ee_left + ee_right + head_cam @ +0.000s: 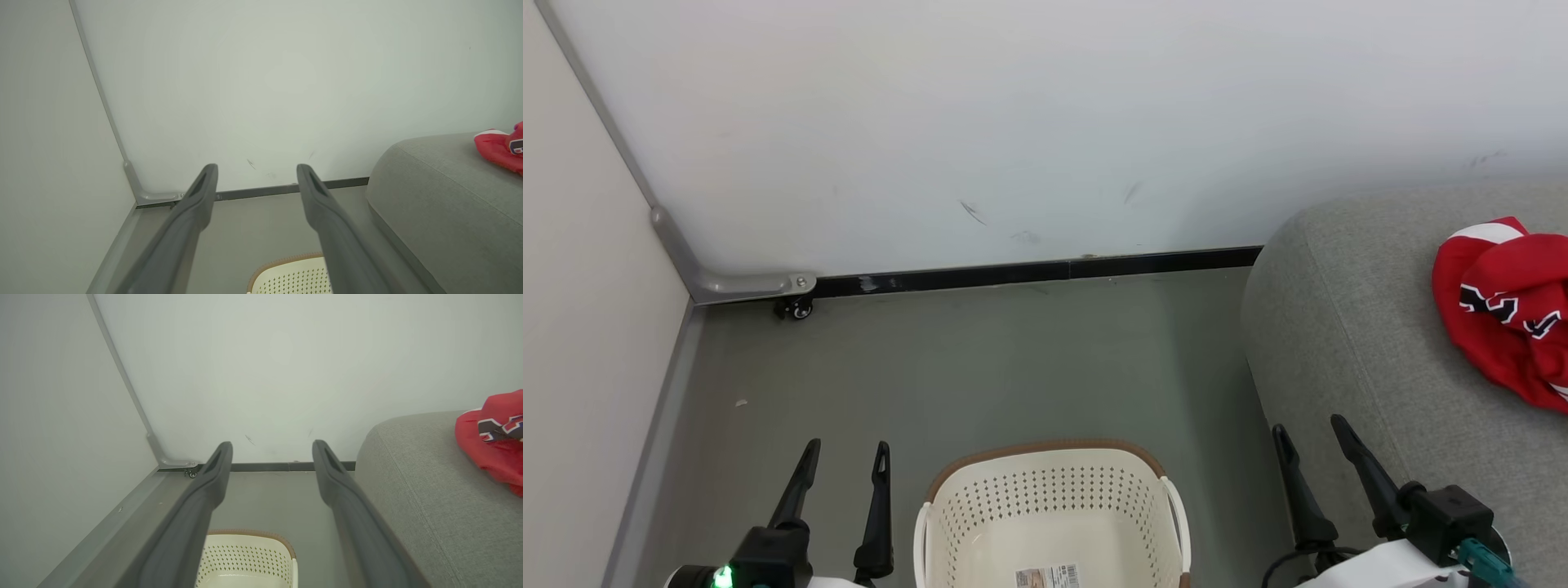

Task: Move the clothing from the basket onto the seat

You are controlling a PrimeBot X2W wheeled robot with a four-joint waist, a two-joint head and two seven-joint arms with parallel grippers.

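The cream basket (1049, 494) stands on the floor at the bottom centre, with just a paper label (1048, 576) showing in the part of its inside that I can see. Red clothing (1507, 306) with white trim and black-and-white lettering lies bunched on the grey seat (1356, 327) at the right edge. My left gripper (845, 453) is open to the left of the basket, nothing between its fingers. My right gripper (1311, 433) is open at the seat's near corner, empty too. Both wrist views show the basket rim (286, 259) (253, 533), the seat (441, 196) (429, 477) and the clothing (496, 147) (496, 441).
A white wall (1013, 122) runs across the back, with a dark skirting strip (1037, 271) at its foot. On the left a pale partition (588, 327) stands with a grey metal bracket and a small caster (794, 308). Grey floor (980, 367) lies between basket and wall.
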